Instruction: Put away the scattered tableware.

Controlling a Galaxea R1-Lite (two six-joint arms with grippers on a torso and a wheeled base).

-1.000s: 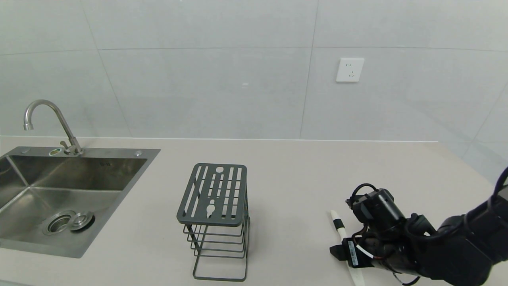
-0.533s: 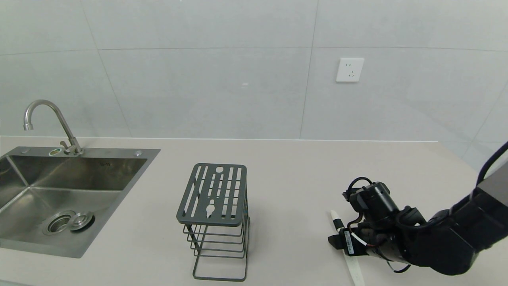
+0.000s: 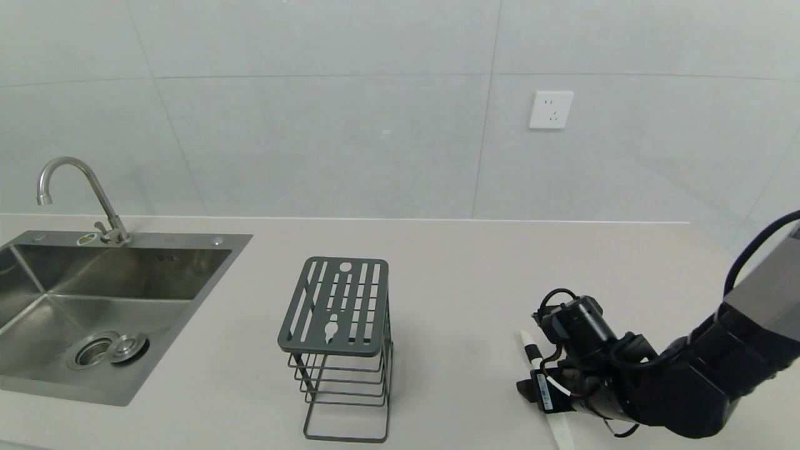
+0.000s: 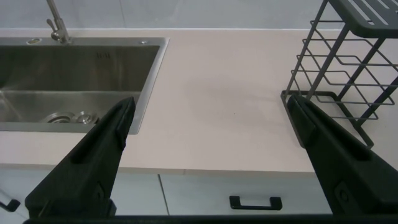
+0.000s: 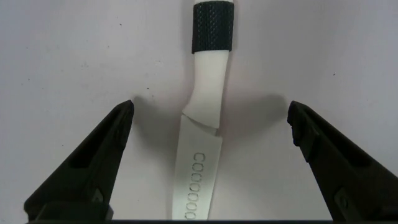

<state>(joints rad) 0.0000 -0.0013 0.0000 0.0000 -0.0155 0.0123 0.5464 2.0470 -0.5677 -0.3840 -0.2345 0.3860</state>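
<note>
Right fingers [image 5: 93, 168] spread wide astride the knife [image 5: 208, 124] on the bench [image 3: 469, 269], at 3 o'clock from the rack [image 3: 337, 312]; left fingers [image 4: 93, 162] wide, empty.

One countertop [image 3: 475, 275], pale beige, smooth and level. One sink [image 3: 232, 250], stainless steel, set into the countertop at the robot's left, with a curved faucet [image 3: 81, 187] on its rear rim. One rack [image 3: 337, 340], dark grey wire with a slotted top plate, upright near the middle, apart from the sink. One knife [image 3: 528, 345], white with a black textured band on the handle, lying flat at the right, well apart from the rack.
</note>
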